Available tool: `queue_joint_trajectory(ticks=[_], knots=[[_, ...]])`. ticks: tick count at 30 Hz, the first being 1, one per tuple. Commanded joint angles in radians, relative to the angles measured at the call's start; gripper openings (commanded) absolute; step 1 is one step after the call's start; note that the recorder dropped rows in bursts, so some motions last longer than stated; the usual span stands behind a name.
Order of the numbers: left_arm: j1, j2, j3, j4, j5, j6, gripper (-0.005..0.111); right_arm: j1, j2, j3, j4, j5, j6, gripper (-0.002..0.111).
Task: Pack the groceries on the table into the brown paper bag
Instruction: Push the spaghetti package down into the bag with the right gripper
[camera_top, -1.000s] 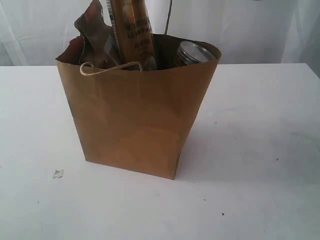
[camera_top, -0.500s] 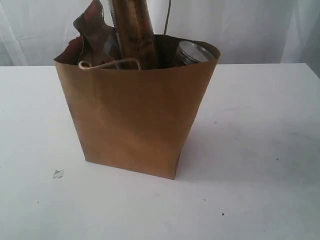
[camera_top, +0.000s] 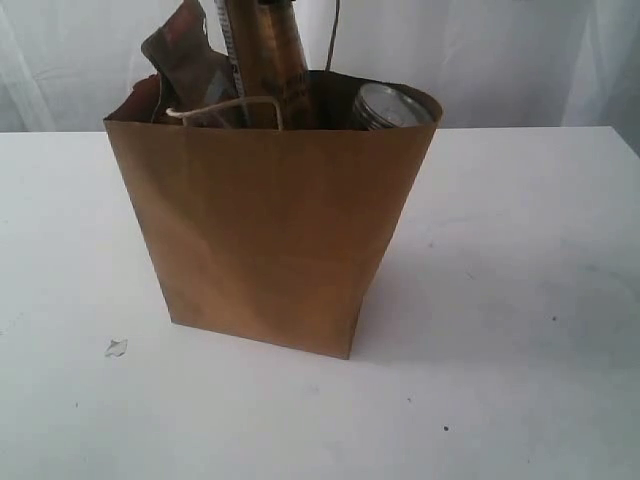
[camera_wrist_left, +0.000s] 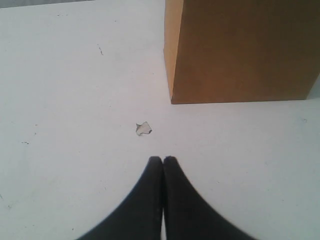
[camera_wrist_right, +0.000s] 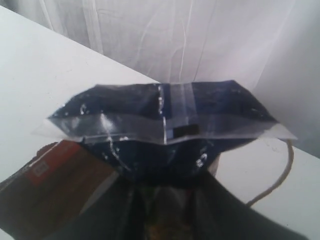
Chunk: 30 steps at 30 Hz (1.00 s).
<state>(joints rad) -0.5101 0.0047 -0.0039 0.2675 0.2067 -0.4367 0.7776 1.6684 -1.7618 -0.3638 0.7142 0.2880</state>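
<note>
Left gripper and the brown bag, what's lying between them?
A tiny pale scrap on the white table, seen in the left wrist view.

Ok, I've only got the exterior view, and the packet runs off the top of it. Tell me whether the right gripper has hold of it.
Observer: Yes. The right wrist view shows the right gripper shut on the spaghetti packet, just under its sealed top end.
Operator: Now give me the left gripper.
Observer: The left gripper is shut and empty, over the table and apart from the brown paper bag.
Operator: Say what lies nearest it.
Observer: A small pale scrap on the table, just ahead of the fingertips and not touching them.
</note>
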Motion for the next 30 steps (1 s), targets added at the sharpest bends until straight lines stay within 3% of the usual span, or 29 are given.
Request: queue_joint_trajectory(ticks=[1, 8, 11, 30], knots=[[-0.002, -0.005, 0.004, 0.003, 0.005, -0.009, 0.001, 0.001, -0.019, 0.007, 0.019, 0.051, -0.004, 0.030], [-0.002, -0.005, 0.004, 0.003, 0.005, -0.009, 0.001, 0.001, -0.052, 0.007, 0.019, 0.047, -0.021, 0.053], [-0.002, -0.005, 0.004, 0.003, 0.005, -0.009, 0.001, 0.001, -0.061, 0.007, 0.019, 0.047, -0.021, 0.058], [-0.002, -0.005, 0.004, 0.003, 0.005, -0.009, 0.001, 0.001, -0.063, 0.007, 0.019, 0.051, -0.021, 0.058]])
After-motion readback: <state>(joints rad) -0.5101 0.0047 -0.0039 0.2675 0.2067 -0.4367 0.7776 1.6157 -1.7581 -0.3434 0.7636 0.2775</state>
